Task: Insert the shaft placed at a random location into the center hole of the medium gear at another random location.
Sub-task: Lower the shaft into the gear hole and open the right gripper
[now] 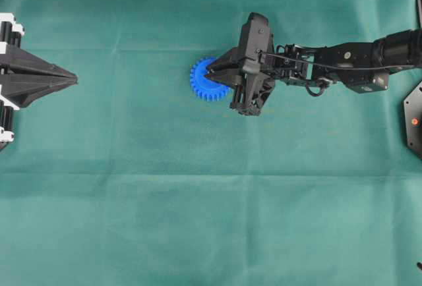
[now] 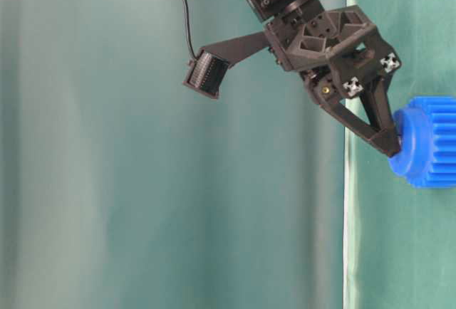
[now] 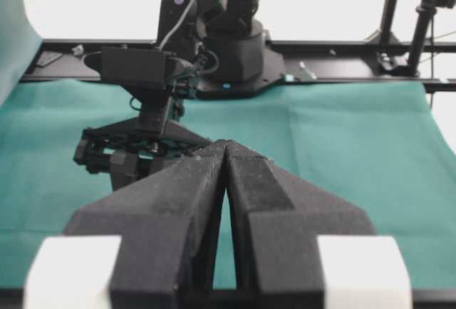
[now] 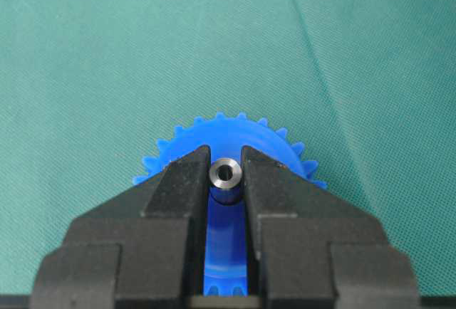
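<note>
Overhead: right gripper [image 1: 210, 74] reaching in from the cloth's right edge, tips over the medium gear [image 1: 201, 80], which lies a bit above the middle of the green cloth [image 1: 198, 200], nearer the top edge. Left gripper [image 1: 71, 77] parked at the left edge, well apart from the work.

Table-level: right fingertips [image 2: 391, 145] down at the raised hub of the gear [image 2: 427, 142] — touching or just short, can't tell. Shaft too small to make out here.

Left wrist: left jaws pressed together, nothing between them; other arm visible beyond, over the cloth.

Right wrist: jaws clamped on the shaft [image 4: 226, 176], seen end-on and upright, over the middle of the gear [image 4: 226, 142]. Center hole hidden under the shaft and fingers, so alignment and insertion depth not readable.

Risks, judged from this:
- Slight offset or tilt — shaft could land on the hub face, jam, or shove the light, unfixed gear across the cloth.
- Opening before the shaft is seated could let it tip and roll off.
- Fingertips snagging the hub on release could lift the gear.
</note>
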### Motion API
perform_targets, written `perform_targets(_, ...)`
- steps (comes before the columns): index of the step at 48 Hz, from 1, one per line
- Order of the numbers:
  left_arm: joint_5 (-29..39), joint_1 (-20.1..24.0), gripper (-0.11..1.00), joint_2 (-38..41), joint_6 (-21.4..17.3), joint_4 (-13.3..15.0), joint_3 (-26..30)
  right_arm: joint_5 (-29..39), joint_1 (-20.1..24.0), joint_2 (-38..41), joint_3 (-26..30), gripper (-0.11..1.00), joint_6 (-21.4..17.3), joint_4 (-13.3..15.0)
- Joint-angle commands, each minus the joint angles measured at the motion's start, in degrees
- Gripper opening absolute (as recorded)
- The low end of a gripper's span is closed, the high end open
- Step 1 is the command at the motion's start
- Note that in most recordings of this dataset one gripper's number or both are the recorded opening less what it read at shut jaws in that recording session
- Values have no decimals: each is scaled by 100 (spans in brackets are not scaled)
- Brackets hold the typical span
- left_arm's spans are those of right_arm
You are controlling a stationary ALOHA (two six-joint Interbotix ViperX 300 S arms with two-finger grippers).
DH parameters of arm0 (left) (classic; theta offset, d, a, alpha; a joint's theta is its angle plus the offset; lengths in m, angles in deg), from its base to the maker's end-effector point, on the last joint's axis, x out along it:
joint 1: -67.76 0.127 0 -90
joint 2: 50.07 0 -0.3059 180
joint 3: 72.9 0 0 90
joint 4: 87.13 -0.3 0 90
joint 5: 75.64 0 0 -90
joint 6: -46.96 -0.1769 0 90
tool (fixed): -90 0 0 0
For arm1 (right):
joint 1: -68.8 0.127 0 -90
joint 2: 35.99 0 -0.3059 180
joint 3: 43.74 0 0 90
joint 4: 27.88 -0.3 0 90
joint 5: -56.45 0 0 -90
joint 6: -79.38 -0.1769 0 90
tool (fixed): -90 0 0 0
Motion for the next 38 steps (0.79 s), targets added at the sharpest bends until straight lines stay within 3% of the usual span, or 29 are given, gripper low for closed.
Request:
perform_targets(1, -53, 18, 0, 35, 9, -9, 88, -79, 35, -79, 62, 14, 26, -26)
perform_targets(18, -26, 9, 0, 44, 18, -9, 97, -70, 35, -79, 62, 15, 18, -26)
perform_targets(21, -26, 18, 0, 35, 18, -9, 88, -62, 44, -79, 70, 26, 18, -26)
perform_targets(32, -26, 18, 0, 18, 18, -9, 97, -79, 44, -193, 53, 89, 26, -26)
perform_targets(38, -26, 18, 0, 18, 18, -9, 97, -26, 44, -325, 35, 85, 26, -26)
